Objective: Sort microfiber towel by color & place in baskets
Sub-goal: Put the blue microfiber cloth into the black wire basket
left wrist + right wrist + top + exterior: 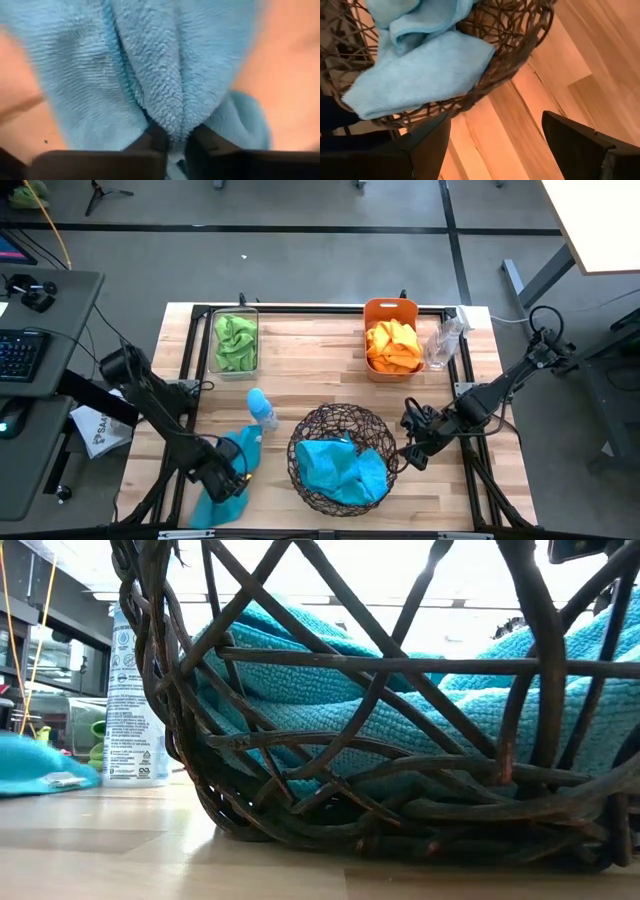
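A turquoise blue towel (228,480) lies on the table's near left part, also seen as the towel (150,75) and low at the left as the towel (40,768). My left gripper (232,470) is shut on it. More blue towels (342,468) fill the round dark wire basket (340,420); the basket (300,810) fills the low view. Green towels (236,340) lie in the clear bin (214,360), orange towels (392,346) in the salmon-orange basket (390,308). My right gripper (410,448) hangs open just right of the wire basket (520,55). My left gripper (175,142) pinches a raised fold of the blue towel (172,117) between its two fingertips (152,140). The fingers come from above, slanting down. The rest of the cloth spreads out below and lies on the table.
A small clear bottle with a blue cap (262,410) stands between the held towel and the wire basket; the bottle (135,690) shows left of the basket. A clear plastic item (444,340) lies right of the orange basket. Bare wood (310,375) spans the table's middle.
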{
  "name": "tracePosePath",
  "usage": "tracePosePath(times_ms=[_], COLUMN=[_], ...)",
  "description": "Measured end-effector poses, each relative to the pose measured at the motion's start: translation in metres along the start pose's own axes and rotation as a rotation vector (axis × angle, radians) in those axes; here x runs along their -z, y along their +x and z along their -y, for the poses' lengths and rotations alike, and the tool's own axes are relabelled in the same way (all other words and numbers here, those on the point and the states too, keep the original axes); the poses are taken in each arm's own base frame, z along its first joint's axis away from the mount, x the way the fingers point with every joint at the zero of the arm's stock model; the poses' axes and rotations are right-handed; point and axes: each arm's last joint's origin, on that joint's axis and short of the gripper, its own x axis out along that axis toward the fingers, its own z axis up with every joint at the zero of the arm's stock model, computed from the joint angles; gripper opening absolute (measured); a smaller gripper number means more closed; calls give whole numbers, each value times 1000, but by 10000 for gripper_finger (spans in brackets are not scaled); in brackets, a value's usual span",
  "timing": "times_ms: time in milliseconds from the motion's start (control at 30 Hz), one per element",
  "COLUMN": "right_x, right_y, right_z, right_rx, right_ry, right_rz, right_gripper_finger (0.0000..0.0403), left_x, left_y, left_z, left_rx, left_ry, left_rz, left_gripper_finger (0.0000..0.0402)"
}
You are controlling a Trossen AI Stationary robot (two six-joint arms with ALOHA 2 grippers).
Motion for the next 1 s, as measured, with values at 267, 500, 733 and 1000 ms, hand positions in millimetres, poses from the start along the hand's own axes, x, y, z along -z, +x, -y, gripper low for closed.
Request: tracePosePath(times_ms=[267, 500, 733, 1000], right_x=[0, -2, -6, -23], right_y=[-3, -3, -8, -50], right_z=[-6, -10, -12, -19], right_rx=[-79, -127, -157, -439], right_ry=[-46, -82, -15, 79], right_rz=[-54, -53, 23, 295], right_gripper_finger=[309, 309, 309, 309], left_x=[7, -16, -97, -169], left_y=[-123, -210, -194, -158], left_z=[2, 20, 74, 152], left_rx=[374, 916, 792, 912], left_ry=[269, 434, 542, 819], left_rz=[-148, 161, 377, 604], left_gripper_finger=[4, 1, 1, 0])
